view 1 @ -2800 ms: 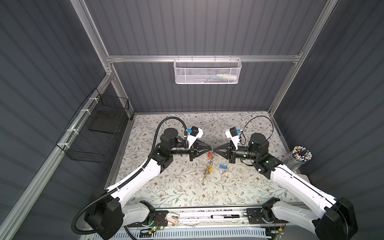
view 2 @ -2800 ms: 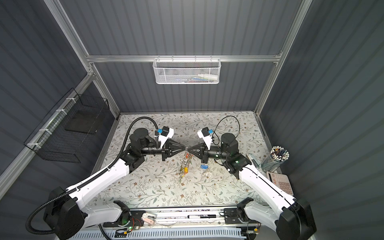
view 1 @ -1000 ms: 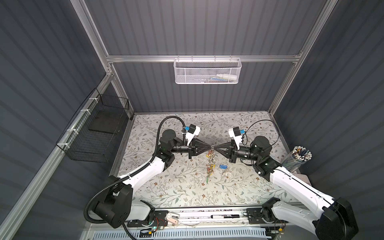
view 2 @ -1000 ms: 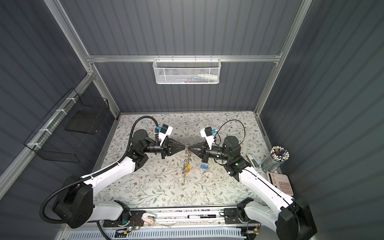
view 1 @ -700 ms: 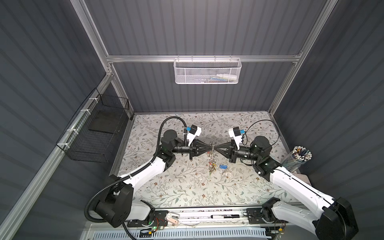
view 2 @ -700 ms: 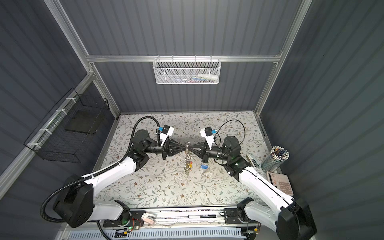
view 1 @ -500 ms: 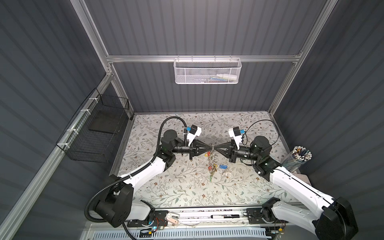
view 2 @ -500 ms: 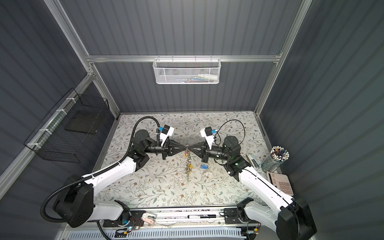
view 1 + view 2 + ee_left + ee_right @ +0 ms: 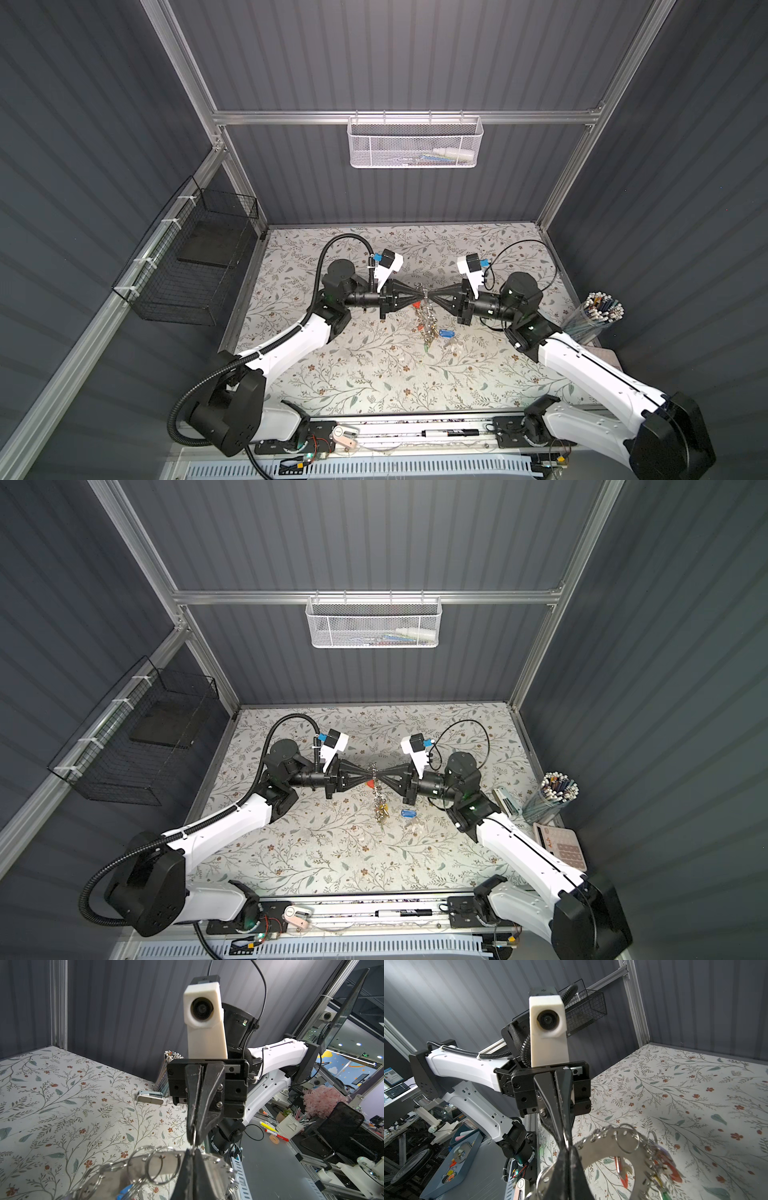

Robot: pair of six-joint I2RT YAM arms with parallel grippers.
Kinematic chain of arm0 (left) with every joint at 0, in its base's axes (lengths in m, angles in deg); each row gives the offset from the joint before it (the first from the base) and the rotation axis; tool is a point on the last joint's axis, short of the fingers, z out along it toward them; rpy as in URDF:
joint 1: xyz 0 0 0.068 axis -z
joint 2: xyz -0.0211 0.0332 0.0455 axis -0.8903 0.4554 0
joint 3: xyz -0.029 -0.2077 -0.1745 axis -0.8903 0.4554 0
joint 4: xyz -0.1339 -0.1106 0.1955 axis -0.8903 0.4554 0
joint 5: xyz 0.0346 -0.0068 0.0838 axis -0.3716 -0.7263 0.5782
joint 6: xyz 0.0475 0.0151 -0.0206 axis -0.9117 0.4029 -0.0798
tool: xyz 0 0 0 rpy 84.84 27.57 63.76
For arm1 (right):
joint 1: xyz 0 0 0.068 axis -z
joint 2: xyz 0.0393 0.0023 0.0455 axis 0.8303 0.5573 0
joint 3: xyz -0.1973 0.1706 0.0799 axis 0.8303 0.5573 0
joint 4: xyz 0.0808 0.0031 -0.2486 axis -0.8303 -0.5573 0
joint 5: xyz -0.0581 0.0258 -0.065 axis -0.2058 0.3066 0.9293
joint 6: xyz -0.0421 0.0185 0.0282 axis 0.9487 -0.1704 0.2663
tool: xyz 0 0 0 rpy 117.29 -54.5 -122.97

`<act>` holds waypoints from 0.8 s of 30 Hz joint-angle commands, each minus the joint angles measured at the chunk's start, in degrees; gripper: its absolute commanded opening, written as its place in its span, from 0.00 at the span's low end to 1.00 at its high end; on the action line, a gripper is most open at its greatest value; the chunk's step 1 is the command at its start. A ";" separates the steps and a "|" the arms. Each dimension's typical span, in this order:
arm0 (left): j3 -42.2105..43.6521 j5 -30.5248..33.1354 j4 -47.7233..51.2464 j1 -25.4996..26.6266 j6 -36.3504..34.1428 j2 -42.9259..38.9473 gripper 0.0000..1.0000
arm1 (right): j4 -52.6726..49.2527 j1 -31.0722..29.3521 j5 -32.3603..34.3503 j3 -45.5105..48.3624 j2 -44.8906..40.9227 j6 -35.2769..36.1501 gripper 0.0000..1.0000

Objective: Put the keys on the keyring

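Both arms meet tip to tip above the mat [image 9: 353, 374]. The left gripper [image 9: 420, 296] and right gripper [image 9: 432, 296] are each pinched tight on the keyring [image 9: 608, 1147], which hangs between them with its tags dangling. A blue tag lies on the mat below, not gripped.

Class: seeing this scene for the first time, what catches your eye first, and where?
Above mid-table, the left gripper and right gripper meet tip to tip, both shut on the keyring, its coloured tags dangling. Beside it, a loose blue tag lies on the floral tabletop.
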 commanded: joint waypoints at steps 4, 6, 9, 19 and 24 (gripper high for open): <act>-4.45 3.80 14.35 0.69 -9.48 -3.93 0.00 | 6.80 2.54 -3.22 1.12 -0.63 -4.42 0.20; -5.48 4.72 18.36 0.87 -11.81 -4.58 0.00 | 10.26 4.08 -4.09 2.33 -1.00 -7.09 0.26; -6.89 5.11 22.49 1.00 -14.30 -4.95 0.00 | 10.66 5.27 -4.36 2.91 -1.60 -7.70 0.32; -15.02 7.92 38.52 2.87 -23.03 -3.46 0.00 | 11.59 5.33 -5.28 3.40 -0.57 -8.14 0.42; -18.17 7.94 42.58 3.49 -24.79 -1.82 0.00 | 11.53 4.41 -5.71 3.06 0.48 -7.71 0.40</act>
